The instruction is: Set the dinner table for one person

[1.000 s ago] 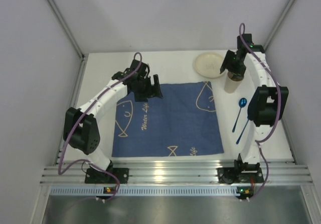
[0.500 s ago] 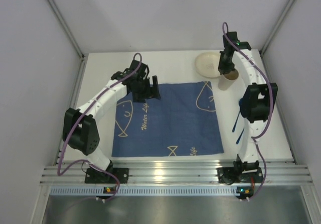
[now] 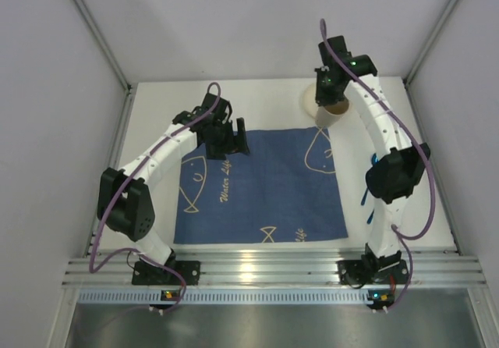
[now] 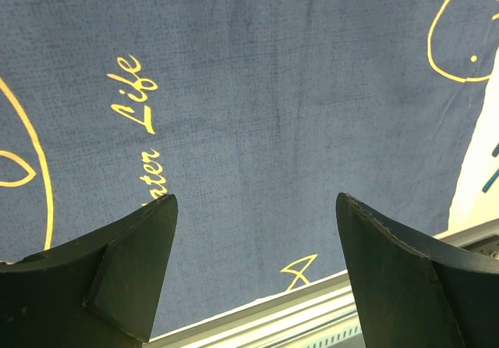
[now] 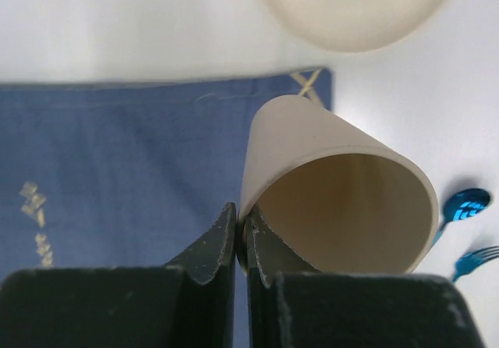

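Dinner table [image 3: 257, 102]: right claw [image 5: 240, 225] pinching cream cup [image 5: 312, 141] rim.

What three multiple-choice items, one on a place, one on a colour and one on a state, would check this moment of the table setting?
1. The left gripper hangs over:
A. the dark blue fish-print cloth
B. a wooden bowl
C. a glass jug

2. The metallic spoon and fork are:
A. red
B. blue
C. gold

3. The right gripper is:
A. wide open
B. shut on a knife
C. shut on the cream tapered cup, at its rim

Key:
1 A, the left wrist view shows only cloth below its parted jaws.
2 B, both shine blue beside the cup.
3 C, its jaws pinch the cup's wall.
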Motion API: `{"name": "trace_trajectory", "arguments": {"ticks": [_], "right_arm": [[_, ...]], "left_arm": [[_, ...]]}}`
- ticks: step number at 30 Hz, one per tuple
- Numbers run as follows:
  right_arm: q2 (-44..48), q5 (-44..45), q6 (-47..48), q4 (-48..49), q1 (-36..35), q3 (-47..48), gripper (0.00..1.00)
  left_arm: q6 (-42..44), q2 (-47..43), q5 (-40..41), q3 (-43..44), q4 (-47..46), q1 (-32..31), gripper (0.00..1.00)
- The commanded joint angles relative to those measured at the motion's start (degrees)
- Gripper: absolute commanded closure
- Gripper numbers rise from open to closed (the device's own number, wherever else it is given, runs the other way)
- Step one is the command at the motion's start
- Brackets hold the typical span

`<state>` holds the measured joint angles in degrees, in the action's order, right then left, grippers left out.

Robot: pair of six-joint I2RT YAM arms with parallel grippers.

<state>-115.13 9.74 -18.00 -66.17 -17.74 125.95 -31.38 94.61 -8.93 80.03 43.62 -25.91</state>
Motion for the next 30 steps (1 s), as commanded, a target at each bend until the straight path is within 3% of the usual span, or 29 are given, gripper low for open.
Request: {"name": "trace_trajectory", "arguments": {"ticks": [1, 11, 22, 25, 26, 27, 30], "right_arm": [[3.3, -3.0, -2.6, -0.3, -5.4, -3.1, 1.00], [-3.1, -2.6, -2.3, 5.0, -12.4, -7.5, 1.00], [-6.1, 0.5, -1.6, 9.8, -15.0, -12.6, 1.00], [-5.3, 0.5, -1.8, 9.1, -15.1, -12.0, 0.78], [-4.8, 0.8, -1.8, 9.0, -15.0, -11.8, 0.60], [-4.0, 1.1, -1.8, 8.8, -15.0, -11.6, 0.51], [-2.6, 2.3, -1.7, 7.4, -15.0, -9.5, 0.36]], "left_arm": [[-0.5, -1.9, 2.3, 0.7, -0.2, 0.2, 0.12], [-1.5, -6.5, 12.6, -0.2, 2.1, 0.4, 0.09], [-1.8, -10.1, 15.5, -2.0, 2.5, 1.0, 0.09], [-1.9, -10.1, 15.4, -2.3, 2.4, 1.0, 0.09], [-2.0, -10.1, 15.4, -2.4, 2.4, 1.0, 0.09], [-2.0, -10.0, 15.3, -2.5, 2.4, 1.0, 0.09], [-2.2, -9.6, 15.1, -2.5, 2.1, 1.0, 0.09]]}}
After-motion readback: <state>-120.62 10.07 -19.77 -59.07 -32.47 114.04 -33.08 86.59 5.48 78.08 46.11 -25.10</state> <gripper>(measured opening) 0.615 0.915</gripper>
